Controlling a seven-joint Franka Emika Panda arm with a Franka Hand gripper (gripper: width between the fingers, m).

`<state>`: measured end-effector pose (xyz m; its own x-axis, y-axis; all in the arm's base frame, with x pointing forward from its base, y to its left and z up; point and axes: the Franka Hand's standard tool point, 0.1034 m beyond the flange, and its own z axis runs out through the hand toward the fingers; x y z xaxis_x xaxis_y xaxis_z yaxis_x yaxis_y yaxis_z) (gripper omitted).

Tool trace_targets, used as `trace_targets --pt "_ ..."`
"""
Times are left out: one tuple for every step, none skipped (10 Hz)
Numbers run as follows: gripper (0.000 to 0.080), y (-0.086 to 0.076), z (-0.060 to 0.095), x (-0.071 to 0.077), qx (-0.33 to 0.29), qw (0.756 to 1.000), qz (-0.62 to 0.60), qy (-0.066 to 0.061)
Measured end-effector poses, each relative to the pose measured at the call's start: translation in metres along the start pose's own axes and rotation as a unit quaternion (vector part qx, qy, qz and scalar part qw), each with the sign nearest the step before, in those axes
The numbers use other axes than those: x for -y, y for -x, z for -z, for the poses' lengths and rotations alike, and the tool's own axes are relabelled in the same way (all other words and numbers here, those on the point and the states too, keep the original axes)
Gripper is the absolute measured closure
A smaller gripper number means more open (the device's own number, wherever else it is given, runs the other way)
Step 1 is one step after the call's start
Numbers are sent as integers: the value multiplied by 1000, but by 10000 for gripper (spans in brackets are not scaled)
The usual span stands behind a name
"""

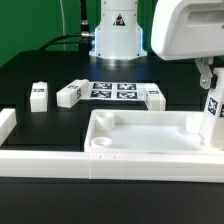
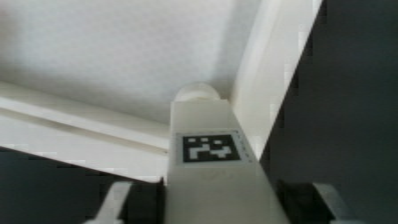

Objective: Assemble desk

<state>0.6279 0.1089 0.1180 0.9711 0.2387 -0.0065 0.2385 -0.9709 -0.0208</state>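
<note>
The white tray-like tabletop (image 1: pixel 140 150) lies at the front of the black table, rim up. At its corner on the exterior view's right, a white square leg (image 1: pixel 213 118) with a black-white tag stands upright. My gripper (image 1: pixel 210 92) comes down over the leg from above. In the wrist view the leg (image 2: pixel 217 150) fills the gap of the gripper (image 2: pixel 217 205), with a finger (image 2: pixel 118 202) on each side and dark pads close against it. Behind the leg, the tabletop's inner corner (image 2: pixel 107 60) shows. Three more legs (image 1: pixel 38 95) (image 1: pixel 68 94) (image 1: pixel 153 97) lie loose farther back.
The marker board (image 1: pixel 112 90) lies flat between the loose legs, in front of the robot's base (image 1: pixel 118 35). A long white border rail (image 1: pixel 8 125) runs along the table's front and turns back at the exterior view's left.
</note>
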Motion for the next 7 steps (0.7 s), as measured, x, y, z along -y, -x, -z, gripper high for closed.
trace_targets --pt "502 0 0 0 0 1000 0 0" --pt "502 0 0 0 0 1000 -25 -1" --pt "502 0 0 0 0 998 -60 -2" --pt "502 0 0 0 0 996 -87 -3" --pt "502 0 0 0 1 994 -113 -4" --pt "502 1 -1 0 1 990 -138 -7" --pt "502 1 -1 -1 0 980 -199 -16"
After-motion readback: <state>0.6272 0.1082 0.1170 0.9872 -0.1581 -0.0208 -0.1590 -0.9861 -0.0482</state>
